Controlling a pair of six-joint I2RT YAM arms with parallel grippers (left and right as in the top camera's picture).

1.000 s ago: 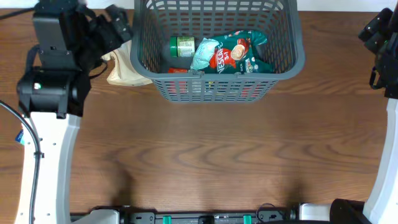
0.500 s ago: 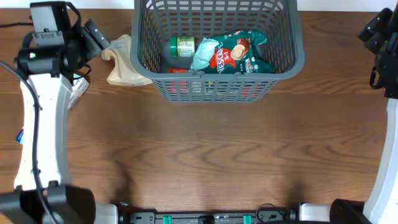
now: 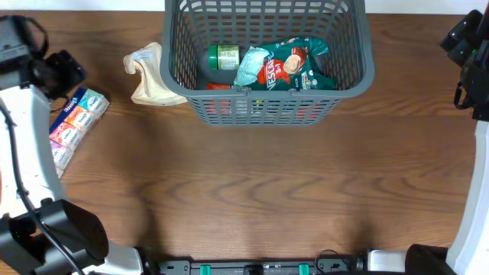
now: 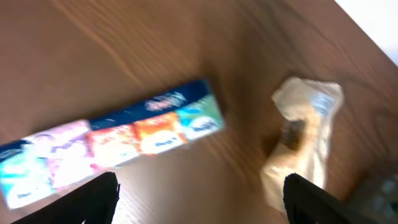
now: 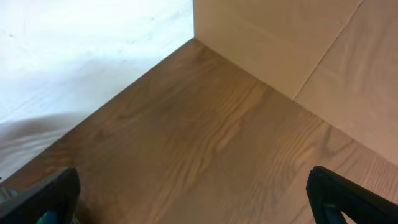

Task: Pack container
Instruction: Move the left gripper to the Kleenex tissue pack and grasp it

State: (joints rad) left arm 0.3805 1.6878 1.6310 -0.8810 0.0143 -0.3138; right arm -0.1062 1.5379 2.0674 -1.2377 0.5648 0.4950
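The dark grey basket (image 3: 348,80) stands at the table's back centre. In it lie a green-lidded jar (image 3: 224,56), a green coffee pouch (image 3: 286,65) and something red under them. A beige bag (image 3: 149,76) lies just left of the basket and shows in the left wrist view (image 4: 305,137). A multicoloured tissue pack strip (image 3: 72,122) lies further left and shows in the left wrist view (image 4: 118,143). My left gripper (image 3: 65,69) is open and empty above the table, just behind the strip. My right gripper (image 3: 462,38) is open and empty at the far right.
A pale board edge (image 5: 280,43) and a white wall lie beyond the table's right corner in the right wrist view. Bare wood spreads in front of the basket.
My left arm has swung left, away from the beige bag, uncovering the tissue strip. The right arm has not moved.
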